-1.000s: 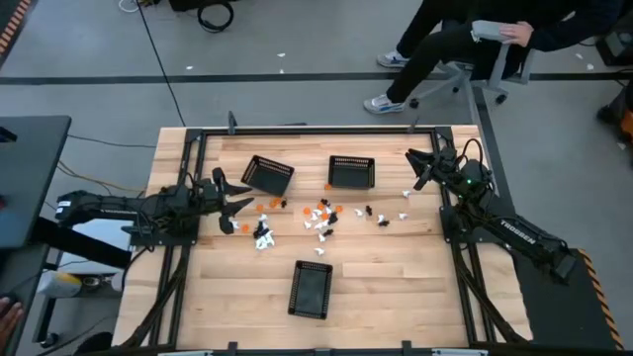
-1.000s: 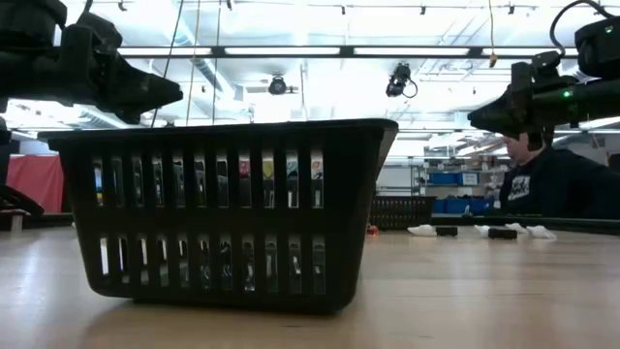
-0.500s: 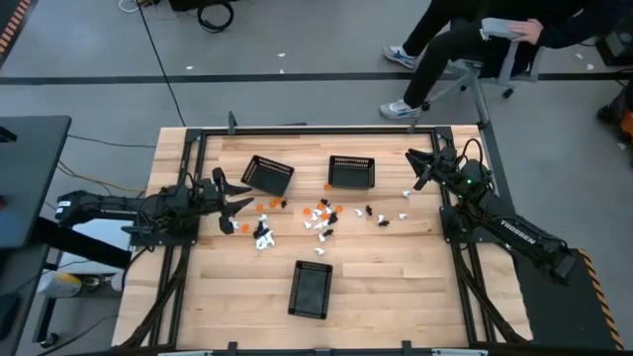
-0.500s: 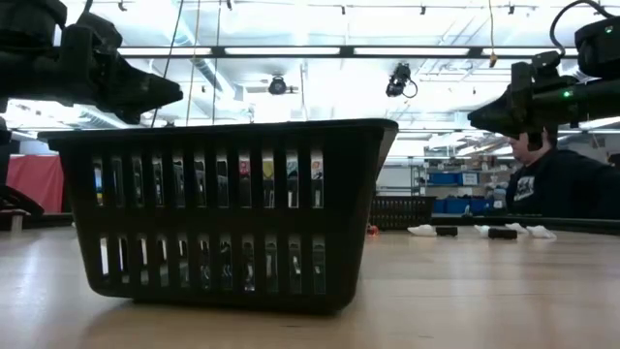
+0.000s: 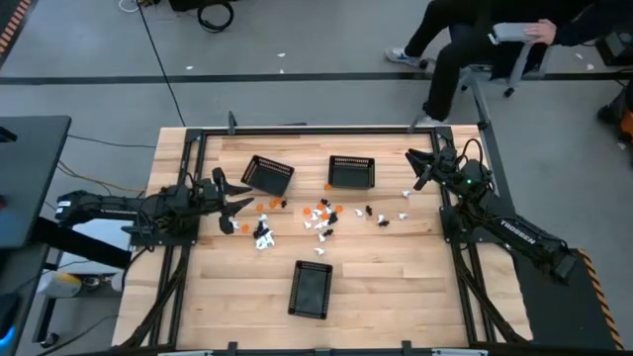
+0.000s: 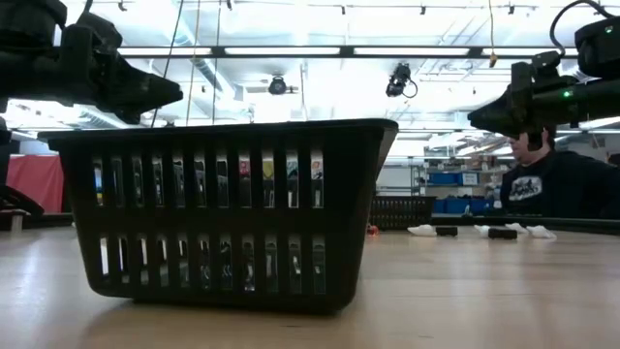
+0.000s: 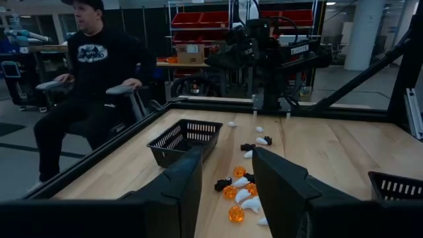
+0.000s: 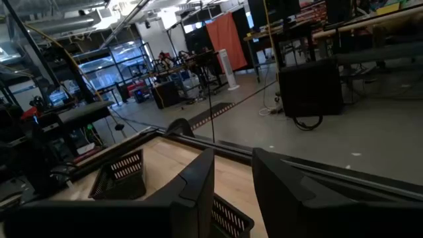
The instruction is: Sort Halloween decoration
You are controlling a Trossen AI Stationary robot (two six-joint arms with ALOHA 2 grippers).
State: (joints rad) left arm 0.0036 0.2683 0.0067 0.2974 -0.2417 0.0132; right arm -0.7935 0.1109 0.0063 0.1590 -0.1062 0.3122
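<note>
A: Mid-counter (image 5: 396, 277), the Halloween decoration (image 5: 318, 216) lies scattered w/ orange, white & black bits, none in any basket yet. Left gripper (image 5: 237, 203) hovers just beside the heap's near end, jaws apart, nothing in them. Right gripper (image 5: 415, 168) waits at the far corner, fingers w/ a gap, empty too.

B: Risks?

A: Pieces are tiny & packed close; probably a pinch takes two colours at once, or nudges neighbours away. Tilted basket (image 5: 267, 175) sits near the left gripper, so a wide swing could clip it.

B: Room?

A: Open wood toward the front basket (image 5: 311, 289); middle basket (image 5: 351, 172) is tight vs. the frame rail.
</note>
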